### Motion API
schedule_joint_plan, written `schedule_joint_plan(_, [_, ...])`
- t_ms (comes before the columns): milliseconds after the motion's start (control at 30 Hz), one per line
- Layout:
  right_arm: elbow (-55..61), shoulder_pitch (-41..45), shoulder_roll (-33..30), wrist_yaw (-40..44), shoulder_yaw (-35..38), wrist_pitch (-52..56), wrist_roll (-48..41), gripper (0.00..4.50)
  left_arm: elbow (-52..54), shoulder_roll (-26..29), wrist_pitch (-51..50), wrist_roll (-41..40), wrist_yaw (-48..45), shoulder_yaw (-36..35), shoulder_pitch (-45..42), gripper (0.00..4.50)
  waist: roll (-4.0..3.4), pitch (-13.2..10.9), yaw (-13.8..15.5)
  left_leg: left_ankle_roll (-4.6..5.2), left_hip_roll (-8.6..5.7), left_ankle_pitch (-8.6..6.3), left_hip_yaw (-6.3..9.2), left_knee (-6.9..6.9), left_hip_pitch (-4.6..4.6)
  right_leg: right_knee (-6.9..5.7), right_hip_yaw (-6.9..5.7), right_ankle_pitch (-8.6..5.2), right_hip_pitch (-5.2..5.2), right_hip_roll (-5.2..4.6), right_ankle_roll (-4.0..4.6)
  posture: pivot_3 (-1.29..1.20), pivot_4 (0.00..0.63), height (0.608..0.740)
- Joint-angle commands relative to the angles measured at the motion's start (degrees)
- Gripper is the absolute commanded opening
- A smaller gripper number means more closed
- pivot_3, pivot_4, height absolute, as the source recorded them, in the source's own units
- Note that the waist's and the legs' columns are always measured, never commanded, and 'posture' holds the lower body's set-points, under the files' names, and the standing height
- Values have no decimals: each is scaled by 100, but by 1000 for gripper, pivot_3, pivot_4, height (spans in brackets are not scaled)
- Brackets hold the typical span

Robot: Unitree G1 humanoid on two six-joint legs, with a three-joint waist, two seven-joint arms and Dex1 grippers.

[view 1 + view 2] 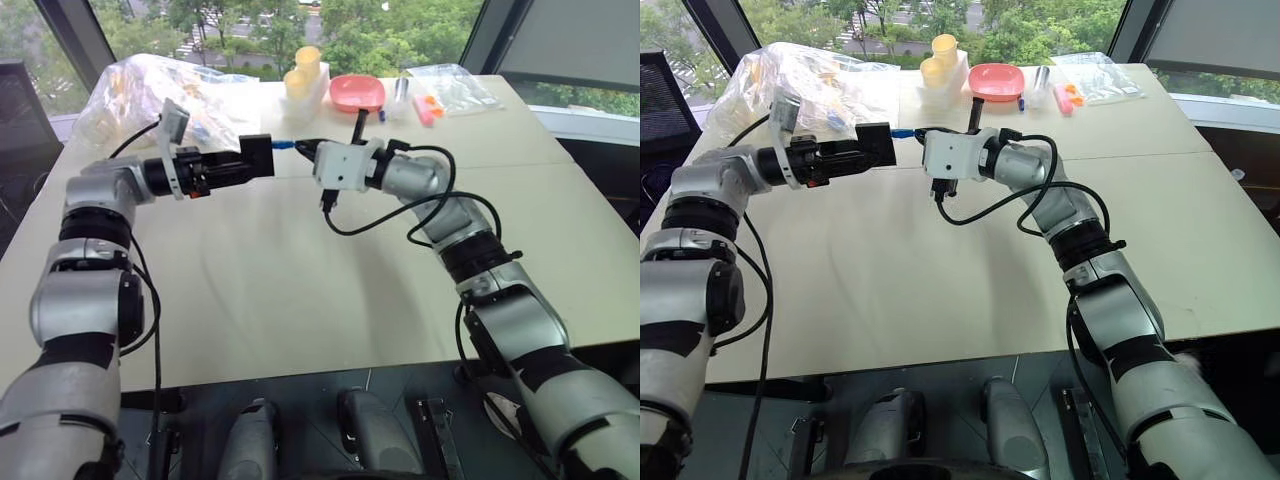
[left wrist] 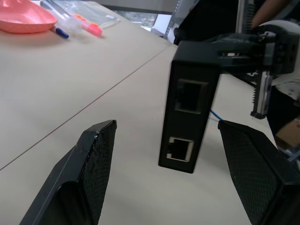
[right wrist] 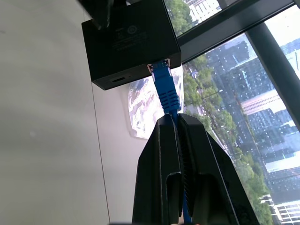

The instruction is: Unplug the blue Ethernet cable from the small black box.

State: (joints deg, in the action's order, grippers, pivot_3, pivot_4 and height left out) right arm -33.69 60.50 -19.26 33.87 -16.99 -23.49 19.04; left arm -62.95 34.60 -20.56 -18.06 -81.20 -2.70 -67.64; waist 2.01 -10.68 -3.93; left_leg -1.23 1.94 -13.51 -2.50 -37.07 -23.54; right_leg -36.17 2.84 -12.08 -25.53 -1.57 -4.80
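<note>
My right gripper (image 3: pixel 180 123) is pinched shut on the blue Ethernet cable (image 3: pixel 166 93), just behind its plug. The plug sits in a port of the small black box (image 3: pixel 129 42), so the cable is not yet out. My left gripper (image 2: pixel 164 154) stands part open, one finger on each side of the box; whether either finger touches it I cannot tell. The box hangs in the air above the table (image 1: pixel 300 270), between my two hands.

One box, one blue cable. The box is matte black, squarish and longer than wide. The face toward my left wrist carries two ports, one above the other; the face toward my right wrist carries a printed label. The cable is bright blue with a ribbed boot.

At the far edge of the table lie one pink dish (image 1: pixel 357 93), two yellow cups (image 1: pixel 303 70), and clear plastic bags (image 1: pixel 160 95).
</note>
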Motion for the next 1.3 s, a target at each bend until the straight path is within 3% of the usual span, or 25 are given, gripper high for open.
schedule_joint_plan(33, [449,-4,7,24,133,130,-192,0,-59,-21,183,35,0,-188,-233,3198,0,0,-1,0,0,0,0,0,0,0,0,0,0,0,0,0,150,740])
schedule_joint_plan(100, [579,-36,18,54,123,207,-210,0,-122,-40,188,17,38,-273,-277,2788,0,0,-1,0,0,0,1,0,0,0,0,0,0,0,0,0,150,740])
schedule_joint_plan(333, [842,-142,-14,172,60,402,-213,0,-206,-22,158,60,-80,-356,-313,731,0,0,2,0,0,0,2,-1,0,-1,-1,0,0,0,0,0,150,740])
schedule_joint_plan(367, [858,-152,-14,227,55,452,-245,0,-213,-22,161,71,-94,-356,-311,608,0,0,3,0,0,0,2,-1,0,0,0,0,0,0,0,0,150,740])
schedule_joint_plan(433, [907,-201,-40,359,40,517,-307,0,-219,-17,164,93,-122,-353,-291,548,0,0,2,0,0,0,2,-1,0,0,0,0,0,0,0,0,150,740])
schedule_joint_plan(467, [932,-249,-78,529,56,614,-414,289,-201,0,128,98,-195,-343,-258,543,0,0,2,0,0,0,2,-1,0,0,0,0,0,0,-1,0,150,740])
schedule_joint_plan(533, [965,-314,-147,746,105,762,-560,961,-167,23,84,109,-293,-337,-208,542,1,0,-2,0,0,0,4,0,0,0,-1,0,0,1,-1,0,150,740])
schedule_joint_plan(633, [1056,-390,-339,1681,535,1689,-1531,2376,-105,74,33,117,-417,-335,-114,542,1,0,5,1,0,0,5,-1,0,-1,-1,0,1,1,-1,0,150,740])
schedule_joint_plan(833, [1187,87,-173,2730,1751,4317,-3971,2376,661,195,-564,-222,-1104,-212,250,542,0,-1,-4,1,2,0,7,-3,-1,-5,-2,0,2,1,-1,0,150,740])
schedule_joint_plan(1033, [1062,656,-185,3155,1710,5587,-4479,2376,2409,621,-1205,-1200,-1130,445,1206,542,-2,-2,-3,3,13,-2,12,2,6,-12,-5,0,1,7,2,0,150,740])
schedule_joint_plan(1300, [1525,545,-100,3211,1487,6927,-4880,2376,2926,810,-1438,-1695,-1130,562,1254,542,-3,-2,98,3,3,-2,13,-6,-2,-8,-7,-1,1,-4,2,0,150,740])
